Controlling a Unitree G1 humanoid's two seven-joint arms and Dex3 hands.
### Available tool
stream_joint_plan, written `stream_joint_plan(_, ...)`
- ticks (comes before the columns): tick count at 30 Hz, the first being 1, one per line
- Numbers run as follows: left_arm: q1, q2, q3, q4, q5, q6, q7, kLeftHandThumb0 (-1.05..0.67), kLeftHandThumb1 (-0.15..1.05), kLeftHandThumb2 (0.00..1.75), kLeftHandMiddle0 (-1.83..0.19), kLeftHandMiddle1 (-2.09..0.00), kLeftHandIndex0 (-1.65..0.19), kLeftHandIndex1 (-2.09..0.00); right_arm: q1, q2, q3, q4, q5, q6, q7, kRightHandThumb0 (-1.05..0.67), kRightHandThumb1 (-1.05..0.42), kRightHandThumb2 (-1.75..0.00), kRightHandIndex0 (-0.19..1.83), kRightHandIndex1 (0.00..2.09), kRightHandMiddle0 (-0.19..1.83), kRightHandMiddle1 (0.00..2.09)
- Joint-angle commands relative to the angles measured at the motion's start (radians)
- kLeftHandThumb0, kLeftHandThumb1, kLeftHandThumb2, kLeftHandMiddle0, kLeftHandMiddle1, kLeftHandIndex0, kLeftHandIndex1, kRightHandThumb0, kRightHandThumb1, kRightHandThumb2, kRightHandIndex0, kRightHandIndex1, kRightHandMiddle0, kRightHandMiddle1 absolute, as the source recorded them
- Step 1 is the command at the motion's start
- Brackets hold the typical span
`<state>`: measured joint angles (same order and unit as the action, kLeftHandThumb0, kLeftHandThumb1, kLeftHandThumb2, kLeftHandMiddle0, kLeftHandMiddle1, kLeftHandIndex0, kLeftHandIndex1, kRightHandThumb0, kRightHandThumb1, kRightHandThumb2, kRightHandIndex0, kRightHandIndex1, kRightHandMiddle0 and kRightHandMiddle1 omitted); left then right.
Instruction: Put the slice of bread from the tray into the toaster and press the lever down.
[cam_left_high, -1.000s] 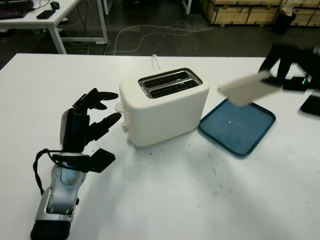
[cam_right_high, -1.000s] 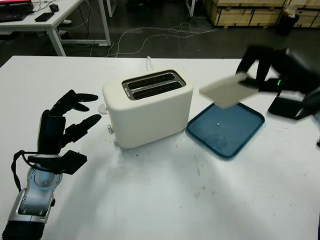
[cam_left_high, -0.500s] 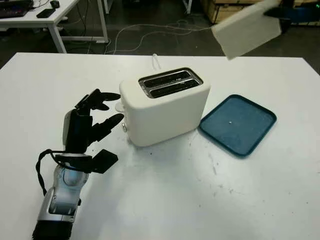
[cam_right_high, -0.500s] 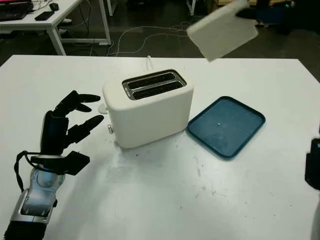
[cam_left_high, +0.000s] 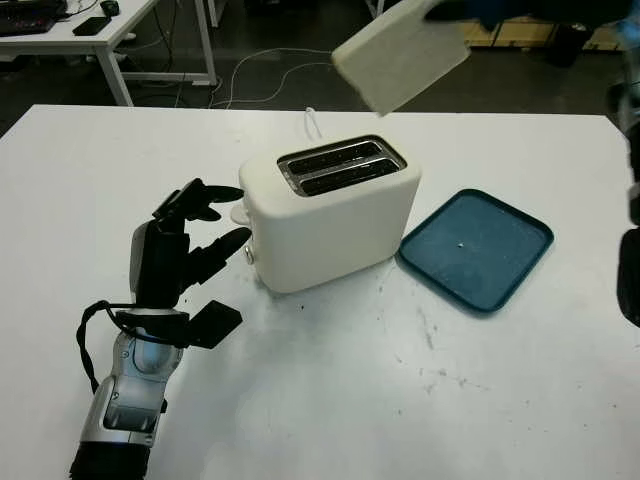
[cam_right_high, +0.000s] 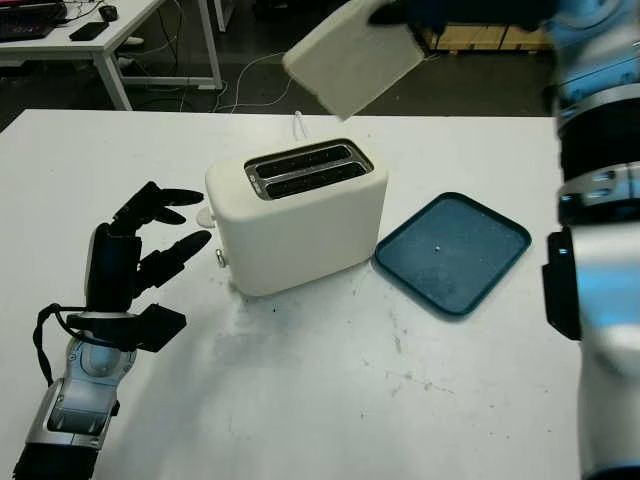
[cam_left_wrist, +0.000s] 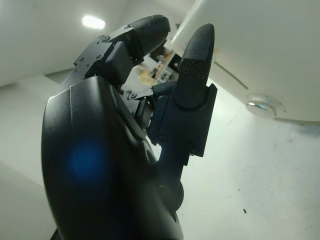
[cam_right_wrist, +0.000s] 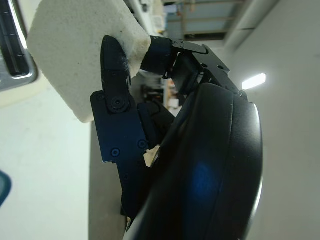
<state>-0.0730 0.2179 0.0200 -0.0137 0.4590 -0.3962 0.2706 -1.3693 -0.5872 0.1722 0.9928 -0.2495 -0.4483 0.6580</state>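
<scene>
right hand (cam_right_wrist: 125, 100) grips bread (cam_left_high: 400, 55) tilted in the air above toaster (cam_left_high: 330, 210); both slots hold nothing. tray (cam_left_high: 476, 248) bare, just right of toaster. left hand (cam_left_high: 180, 245) open beside toaster's left end.

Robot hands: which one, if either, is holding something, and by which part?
The right hand holds the bread by one corner, above the toaster. The left hand is open beside the toaster, holding nothing.
</scene>
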Motion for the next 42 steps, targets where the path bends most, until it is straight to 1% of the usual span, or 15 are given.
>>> stream_joint_plan(1,0.009,0.003,0.004,-0.008,0.010,-0.002,0.013,-0.36,0.92,0.01,-0.43,-1.36,-0.44,-0.91,-0.041,0.017,0.007,0.030,-0.005,-0.022,-0.002,-0.40,-0.92,-0.26,1.07,1.75,0.86,1.75)
stream_joint_plan(6,0.002,0.003,0.002,0.002,0.008,-0.010,0.018,-0.36,0.92,0.01,-0.44,-1.36,-0.44,-0.91,-0.043,0.042,0.017,0.059,-0.020,-0.040,-0.013,-0.45,-0.92,-0.25,1.10,1.75,0.90,1.75)
stream_joint_plan(9,0.002,-0.001,0.000,0.000,0.010,-0.003,0.022,-0.36,0.92,0.02,-0.43,-1.36,-0.44,-0.90,-0.043,0.044,0.030,0.056,-0.038,-0.017,-0.015,-0.48,-0.92,-0.26,1.11,1.75,0.91,1.75)
stream_joint_plan(14,0.001,0.000,-0.002,0.000,0.016,0.001,0.024,-0.37,0.92,0.02,-0.44,-1.35,-0.45,-0.89,-0.040,0.047,0.033,0.056,-0.049,0.013,-0.011,-0.47,-0.92,-0.28,1.09,1.75,0.89,1.75)
stream_joint_plan(18,0.002,0.000,-0.001,0.001,0.015,-0.001,0.025,-0.36,0.92,0.02,-0.45,-1.35,-0.45,-0.89,-0.042,0.042,0.019,0.064,-0.035,-0.011,-0.012,-0.46,-0.92,-0.27,1.11,1.75,0.90,1.75)
stream_joint_plan(24,-0.002,-0.001,-0.003,0.006,0.016,-0.001,0.030,-0.37,0.92,0.02,-0.46,-1.32,-0.46,-0.88,-0.063,0.035,-0.012,0.077,0.000,-0.025,0.045,-0.46,-0.92,-0.28,1.10,1.75,0.90,1.75)
stream_joint_plan(30,-0.008,-0.002,-0.005,0.010,0.017,0.000,0.032,-0.37,0.92,0.02,-0.47,-1.32,-0.47,-0.87,-0.066,0.036,-0.011,0.084,0.001,-0.010,0.062,-0.45,-0.92,-0.28,1.10,1.75,0.88,1.75)
stream_joint_plan(33,-0.007,-0.001,-0.004,0.012,0.011,-0.003,0.029,-0.38,0.92,0.02,-0.47,-1.33,-0.47,-0.87,-0.064,0.037,0.005,0.089,-0.023,-0.005,0.043,-0.46,-0.92,-0.26,1.11,1.75,0.90,1.75)
stream_joint_plan(37,-0.006,0.002,-0.003,0.012,0.011,-0.005,0.029,-0.37,0.92,0.02,-0.47,-1.34,-0.47,-0.88,-0.064,0.043,0.023,0.090,-0.045,0.044,0.044,-0.47,-0.92,-0.28,1.11,1.75,0.90,1.75)
stream_joint_plan(42,-0.002,-0.001,-0.001,0.008,0.009,-0.007,0.031,-0.36,0.91,0.02,-0.46,-1.33,-0.47,-0.88,-0.050,0.043,0.043,0.090,-0.065,0.031,0.045,-0.45,-0.92,-0.28,1.07,1.75,0.86,1.75)
